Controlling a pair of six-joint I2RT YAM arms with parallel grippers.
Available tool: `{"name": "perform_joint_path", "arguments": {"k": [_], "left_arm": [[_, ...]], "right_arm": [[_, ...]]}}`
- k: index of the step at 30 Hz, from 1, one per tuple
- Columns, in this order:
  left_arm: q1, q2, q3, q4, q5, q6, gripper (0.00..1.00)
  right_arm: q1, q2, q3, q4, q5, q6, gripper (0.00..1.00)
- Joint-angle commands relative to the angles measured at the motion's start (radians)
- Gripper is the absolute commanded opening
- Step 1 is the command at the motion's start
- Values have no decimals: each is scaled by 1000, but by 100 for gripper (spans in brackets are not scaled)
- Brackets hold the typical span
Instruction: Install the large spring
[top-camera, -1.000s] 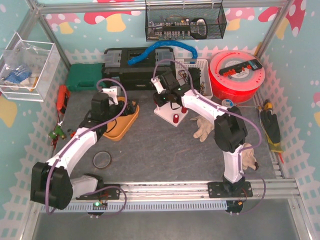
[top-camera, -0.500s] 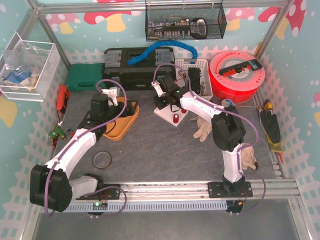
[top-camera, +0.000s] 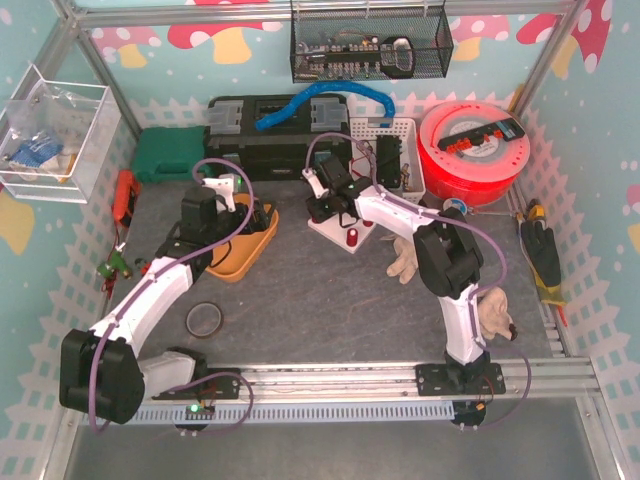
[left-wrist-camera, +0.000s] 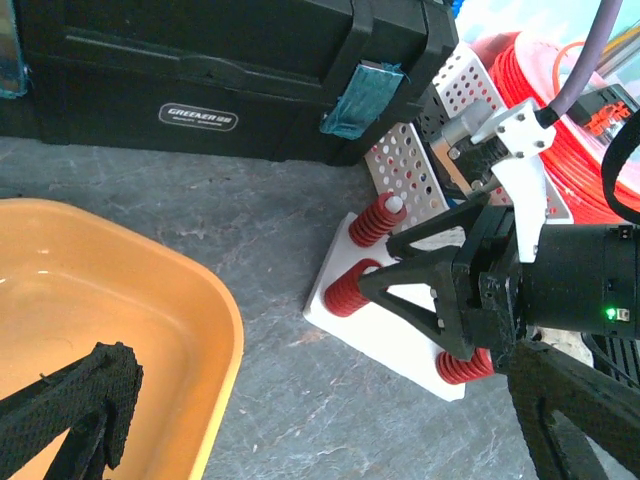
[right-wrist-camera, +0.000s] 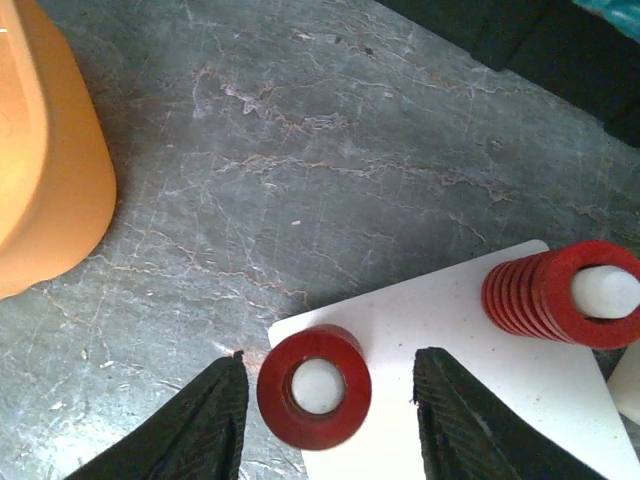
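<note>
A clear box (top-camera: 55, 130) hangs on the left wall, with small blue items inside it. The left gripper (top-camera: 252, 216) hangs over the orange tray (left-wrist-camera: 225, 330), its jaws spread wide and pinching nothing; in the left wrist view one black finger (left-wrist-camera: 75, 415) shows above the tray's bare floor. Nearer the arms' bases, a dark ring (top-camera: 204, 320) lies flat on the grey table (top-camera: 300, 300), well apart from the tray. Behind the tray stands a black toolbox (top-camera: 270, 145). Just right of the tray a white base (right-wrist-camera: 450, 400) lies on the table, and the spring (right-wrist-camera: 315, 433) sits upright on a white peg (right-wrist-camera: 317, 387) at the base's corner nearest the tray. The right gripper (right-wrist-camera: 328, 355) is lowered over this spring with its jaws parted, one finger on each side. The tray-side finger (right-wrist-camera: 215, 420) is just beside the coil and the other stands farther off, and neither presses it. A second spring (right-wrist-camera: 540, 295), taller, stands on its own peg at the far side of the base. A third (left-wrist-camera: 458, 368) sits at another corner, partly hidden by the right arm in the left wrist view. Right of the base lies a pale glove (top-camera: 405, 255), and behind it a red spool (top-camera: 470, 150) rests by the right wall.
</note>
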Motion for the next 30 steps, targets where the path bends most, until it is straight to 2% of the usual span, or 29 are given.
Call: {"name": "perform_joint_path", "arguments": {"k": [1, 7, 12, 15, 21, 23, 25, 26, 28, 30], "left_arm": [[4, -10, 19, -13, -23, 17, 99], [4, -17, 28, -2, -80, 37, 99], [4, -72, -13, 117, -149, 50, 99], [4, -104, -47, 195, -189, 91, 99], [8, -92, -37, 219, -333, 195, 99], [11, -75, -39, 225, -354, 235, 99], [13, -69, -69, 269, -372, 280, 99], [13, -68, -95, 306, -405, 289, 99], [13, -71, -161, 403, -544, 265, 99], [15, -71, -234, 516, -671, 249, 99]], "right_arm": [[-10, -48, 13, -24, 29, 14, 51], [-52, -229, -53, -51, 51, 54, 66], [-108, -434, -168, -42, 147, 89, 82], [-132, -583, -270, 6, 221, 84, 97], [-159, -838, -556, 239, 350, 24, 99], [-160, -915, -661, 350, 388, -48, 99], [-160, -993, -821, 514, 423, -187, 99], [-160, -1025, -894, 593, 446, -253, 99], [-171, -1076, -1005, 744, 552, -267, 99], [-206, -1116, -1079, 817, 557, -272, 99]]}}
